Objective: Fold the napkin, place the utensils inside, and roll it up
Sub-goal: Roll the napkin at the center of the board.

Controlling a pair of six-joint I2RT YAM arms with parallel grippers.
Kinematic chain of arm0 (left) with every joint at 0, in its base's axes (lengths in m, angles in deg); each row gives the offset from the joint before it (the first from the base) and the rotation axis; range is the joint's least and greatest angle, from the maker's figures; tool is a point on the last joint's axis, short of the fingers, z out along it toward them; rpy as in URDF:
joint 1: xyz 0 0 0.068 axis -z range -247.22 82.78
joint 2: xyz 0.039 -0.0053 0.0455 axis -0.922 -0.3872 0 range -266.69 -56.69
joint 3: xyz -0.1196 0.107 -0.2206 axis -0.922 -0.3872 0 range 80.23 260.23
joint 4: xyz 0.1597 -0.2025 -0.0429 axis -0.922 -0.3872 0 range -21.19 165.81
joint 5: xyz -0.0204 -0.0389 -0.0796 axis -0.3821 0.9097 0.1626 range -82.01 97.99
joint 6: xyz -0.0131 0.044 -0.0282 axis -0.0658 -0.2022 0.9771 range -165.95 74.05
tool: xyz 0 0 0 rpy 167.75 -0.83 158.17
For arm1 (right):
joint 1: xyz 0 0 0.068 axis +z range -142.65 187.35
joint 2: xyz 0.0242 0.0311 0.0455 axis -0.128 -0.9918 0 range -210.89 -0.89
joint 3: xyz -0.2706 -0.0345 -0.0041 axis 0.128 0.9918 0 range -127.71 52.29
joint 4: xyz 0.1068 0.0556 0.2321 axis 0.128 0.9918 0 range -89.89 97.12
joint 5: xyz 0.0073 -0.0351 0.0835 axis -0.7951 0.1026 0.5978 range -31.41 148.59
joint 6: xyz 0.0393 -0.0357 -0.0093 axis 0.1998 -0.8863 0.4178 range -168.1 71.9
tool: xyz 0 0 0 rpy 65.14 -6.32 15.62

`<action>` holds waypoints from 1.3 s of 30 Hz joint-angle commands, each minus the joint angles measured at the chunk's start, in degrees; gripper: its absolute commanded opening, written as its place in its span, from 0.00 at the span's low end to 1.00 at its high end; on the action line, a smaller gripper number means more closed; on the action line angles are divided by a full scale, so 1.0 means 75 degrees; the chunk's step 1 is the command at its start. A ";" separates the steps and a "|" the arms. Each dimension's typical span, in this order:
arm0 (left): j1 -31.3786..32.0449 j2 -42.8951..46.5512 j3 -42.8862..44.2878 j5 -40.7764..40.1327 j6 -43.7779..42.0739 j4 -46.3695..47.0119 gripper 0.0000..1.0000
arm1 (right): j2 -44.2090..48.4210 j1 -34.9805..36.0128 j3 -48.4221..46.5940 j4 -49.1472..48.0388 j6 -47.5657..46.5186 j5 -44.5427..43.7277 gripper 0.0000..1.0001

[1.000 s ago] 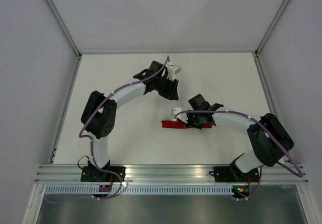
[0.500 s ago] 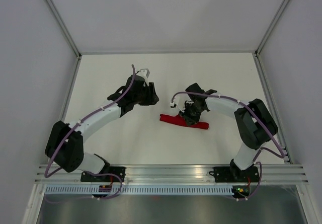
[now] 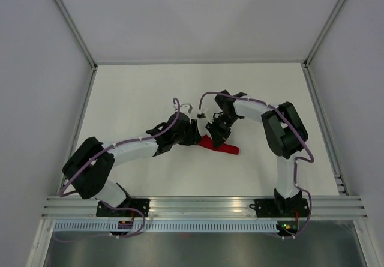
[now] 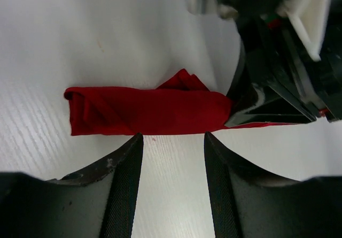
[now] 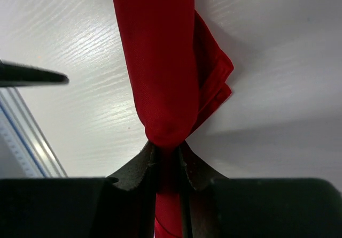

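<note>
Right wrist view reveals the right tool [image 5: 166,158] clamped on the napkin [image 5: 160,61]; left wrist view, left tool [image 4: 172,139] agape.

open white worktop [image 3: 138,93] on every side, black right tool [image 5: 166,149] blocks the middle of rolled red cloth napkin [image 4: 144,109], black left tool [image 4: 172,139] close beside

napkin [image 4: 144,109]: plain bright red. table [image 3: 132,99]: white, faint fine grain lines. left arm [image 3: 129,149] and right arm [image 3: 255,107]: white links, black joints — purple cables [image 3: 71,177] along both. left gripper [image 4: 172,179], right gripper [image 5: 166,163]: black fingers. front rail [image 3: 204,202]: silver-grey. enclosure walls [image 3: 192,15]: pale grey — plain.
</note>
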 commanded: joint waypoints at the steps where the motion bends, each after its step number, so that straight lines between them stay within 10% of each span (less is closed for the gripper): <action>1: 0.0347 -0.0092 0.0285 -0.0551 -0.0972 0.0763 0.54 | -0.1286 -0.0063 -0.0474 0.1099 -0.0598 0.0063 0.22; 9: 0.0747 -0.0360 0.0541 -0.0435 -0.2954 0.0591 0.55 | -0.2707 -0.0719 -0.2151 0.2915 -0.1629 0.0602 0.21; 16: 0.0864 -0.0865 0.1000 -0.0470 -0.1467 0.0235 0.54 | -0.2953 -0.0919 -0.2177 0.2940 -0.1571 0.1141 0.22; 25: 0.1356 -0.1017 0.1222 -0.0120 -0.3903 0.0448 0.54 | -0.3762 -0.1047 -0.2914 0.3890 -0.2041 0.1305 0.22; 39: 0.1380 -0.1123 0.1797 -0.1687 -0.0554 -0.1661 0.55 | -0.3353 -0.1293 -0.2096 0.2040 -0.0050 0.2219 0.23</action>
